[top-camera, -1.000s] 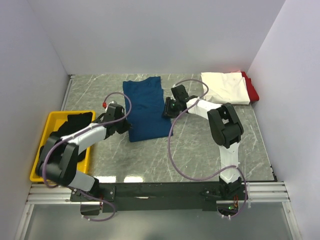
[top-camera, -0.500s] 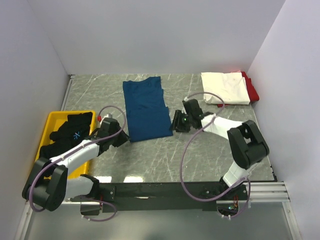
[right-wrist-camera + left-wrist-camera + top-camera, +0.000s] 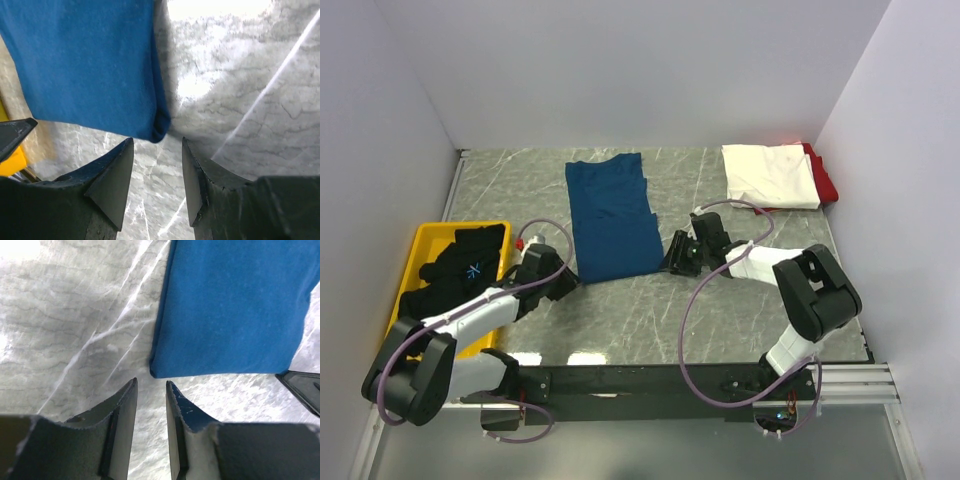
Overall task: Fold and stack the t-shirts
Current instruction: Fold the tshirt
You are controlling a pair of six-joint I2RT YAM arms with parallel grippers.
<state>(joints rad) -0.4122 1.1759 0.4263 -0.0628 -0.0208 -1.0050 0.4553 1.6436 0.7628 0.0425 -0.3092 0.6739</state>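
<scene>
Left fingers (image 3: 125,410) and right fingers (image 3: 112,175) stand part open and empty, one just short of each near corner of the navy-blue t-shirt (image 3: 612,215), which lies folded lengthwise mid-desk (image 3: 620,320). Grip both corners together, lift evenly, and fold toward the far hem. The white t-shirt (image 3: 770,175) lies far right.
</scene>
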